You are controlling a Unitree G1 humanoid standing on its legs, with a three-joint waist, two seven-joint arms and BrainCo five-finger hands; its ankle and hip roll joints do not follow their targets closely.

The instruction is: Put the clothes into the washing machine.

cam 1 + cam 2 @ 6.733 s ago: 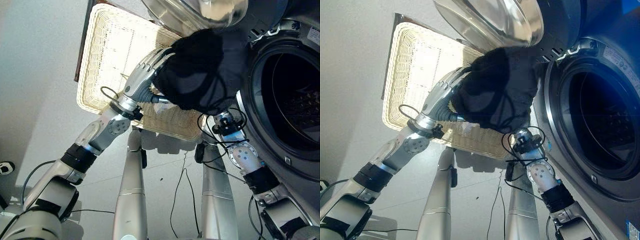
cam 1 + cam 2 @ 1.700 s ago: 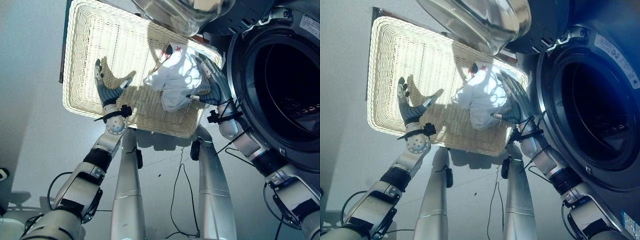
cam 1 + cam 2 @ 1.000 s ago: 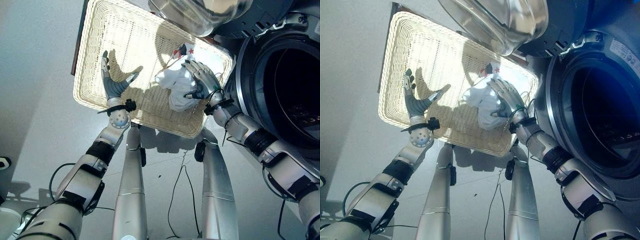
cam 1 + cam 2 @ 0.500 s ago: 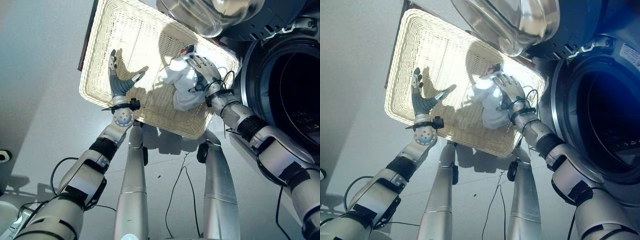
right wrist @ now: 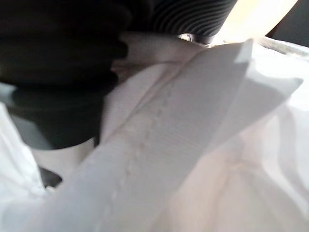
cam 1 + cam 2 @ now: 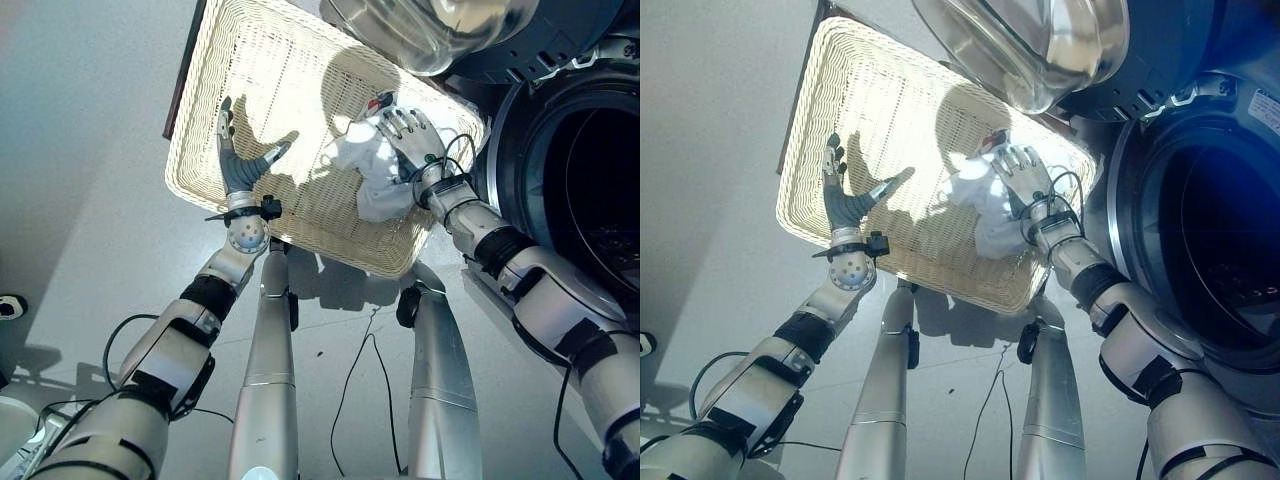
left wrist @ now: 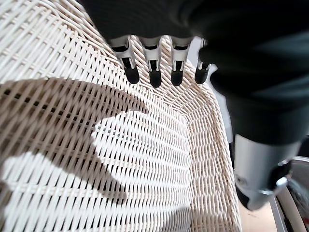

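Right hand down on the white garment in the basket, left hand spread beside it.

A pale wicker basket (image 6: 250, 90) fills the upper middle of the frame on the grey floor (image 6: 80, 200). The white garment (image 6: 375, 170) lies bunched at its right end, and the right hand (image 6: 410, 135) rests on top, fingers spread over the cloth; whether they have closed on it I cannot tell. The left hand (image 6: 238, 165) hovers over the basket's left part, fingers straight and apart. At the right edge gapes the washing machine (image 6: 1210, 250), door (image 6: 1040, 45) swung open above.
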